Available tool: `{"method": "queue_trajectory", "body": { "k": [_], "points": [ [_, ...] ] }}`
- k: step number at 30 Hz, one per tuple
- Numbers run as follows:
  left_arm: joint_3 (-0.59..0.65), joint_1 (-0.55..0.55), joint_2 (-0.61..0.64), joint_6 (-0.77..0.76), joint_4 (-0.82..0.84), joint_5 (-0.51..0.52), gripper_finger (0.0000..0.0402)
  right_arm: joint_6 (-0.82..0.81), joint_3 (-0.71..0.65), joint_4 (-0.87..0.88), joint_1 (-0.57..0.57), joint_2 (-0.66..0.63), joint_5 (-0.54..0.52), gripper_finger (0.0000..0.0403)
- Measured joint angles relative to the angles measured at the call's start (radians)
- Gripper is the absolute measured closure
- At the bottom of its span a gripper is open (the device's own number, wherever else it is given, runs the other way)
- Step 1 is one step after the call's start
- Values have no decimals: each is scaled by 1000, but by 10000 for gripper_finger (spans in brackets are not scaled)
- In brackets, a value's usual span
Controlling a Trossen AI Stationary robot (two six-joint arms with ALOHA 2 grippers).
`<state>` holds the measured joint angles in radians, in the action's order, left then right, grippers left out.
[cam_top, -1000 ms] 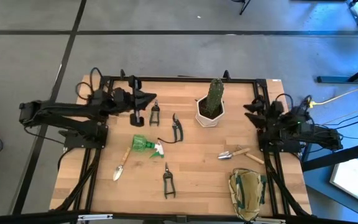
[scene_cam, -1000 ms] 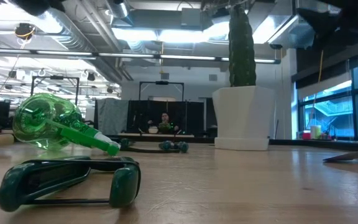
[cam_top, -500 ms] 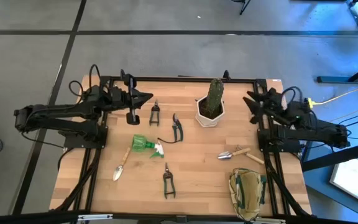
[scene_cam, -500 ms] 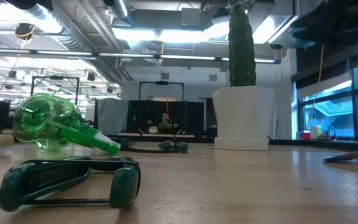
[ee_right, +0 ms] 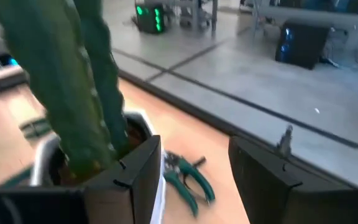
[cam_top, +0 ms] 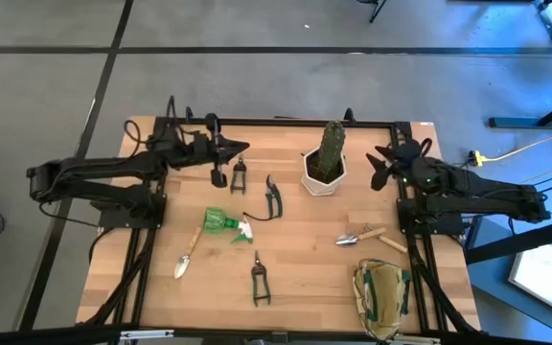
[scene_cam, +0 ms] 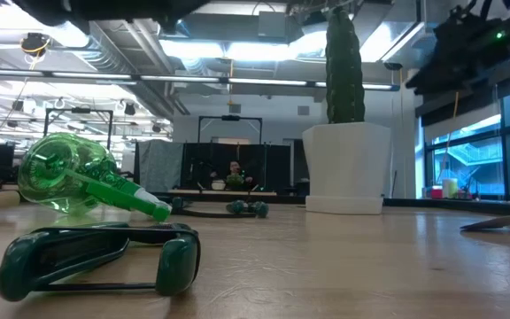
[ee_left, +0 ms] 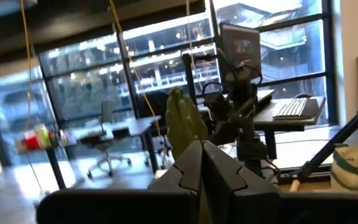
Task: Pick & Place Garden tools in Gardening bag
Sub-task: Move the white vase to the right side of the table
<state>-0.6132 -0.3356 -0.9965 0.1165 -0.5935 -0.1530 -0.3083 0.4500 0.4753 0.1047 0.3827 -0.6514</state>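
From the high view, my left end effector (cam_top: 241,147) sits pressed together near the counter's (cam_top: 305,259) far left edge, holding nothing. The nearest pruning shears (cam_top: 239,174) lie just at its 6 o'clock, apart from it; a second pair (cam_top: 273,196) lies at about 5 o'clock. The green spray bottle (cam_top: 226,224) is further out at 6 o'clock, with a trowel (cam_top: 186,258) beyond it and a third pair of shears (cam_top: 258,279) toward the near edge. My right end effector (cam_top: 376,171) hangs at the far right, fingers spread and empty, with the cactus in its white pot (cam_top: 324,165) just at its 9 o'clock. The other trowel (cam_top: 360,236) lies at its 6 o'clock, well apart, and the gardening bag (cam_top: 382,298) is farther on at 6 o'clock, at the near right corner.

In the low view, shears (scene_cam: 96,259) lie closest, the spray bottle (scene_cam: 78,180) on its side behind them, the potted cactus (scene_cam: 347,164) standing upright beyond.

The left wrist view shows my closed fingers (ee_left: 194,174), the cactus (ee_left: 185,124) straight ahead and the bag (ee_left: 356,167) off to one side.

The right wrist view shows spread fingers (ee_right: 138,171) with the cactus (ee_right: 79,87) off to the left, behind the left finger, with shears (ee_right: 188,177) on the counter beyond.
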Motion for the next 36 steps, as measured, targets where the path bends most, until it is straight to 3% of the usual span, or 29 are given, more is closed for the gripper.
{"method": "queue_trajectory", "body": {
  "k": [6, 9, 13, 21, 23, 29, 36],
  "points": [
    [-64, 0, -71, -101, 36, -74, 398, -97, 0, 126, 13, 65, -149, 210],
    [-76, 29, -99, -98, 0, -110, 398, -127, 0, 154, 47, 118, -136, 210],
    [-76, 75, -120, -84, -41, -116, 398, -130, 0, 152, 126, 192, 17, 210],
    [-76, 134, -114, 0, -51, -156, 398, -49, 0, 71, 347, 300, 478, 210],
    [-76, 142, -114, 22, -45, -191, 398, -90, 0, 60, 400, 321, 500, 210],
    [-76, 151, -100, 43, -46, -225, 398, -300, 0, 56, 579, 376, 428, 210],
    [-76, 150, -97, 69, -47, -227, 398, -305, 0, -100, 805, 507, 741, 210]
  ]
}}
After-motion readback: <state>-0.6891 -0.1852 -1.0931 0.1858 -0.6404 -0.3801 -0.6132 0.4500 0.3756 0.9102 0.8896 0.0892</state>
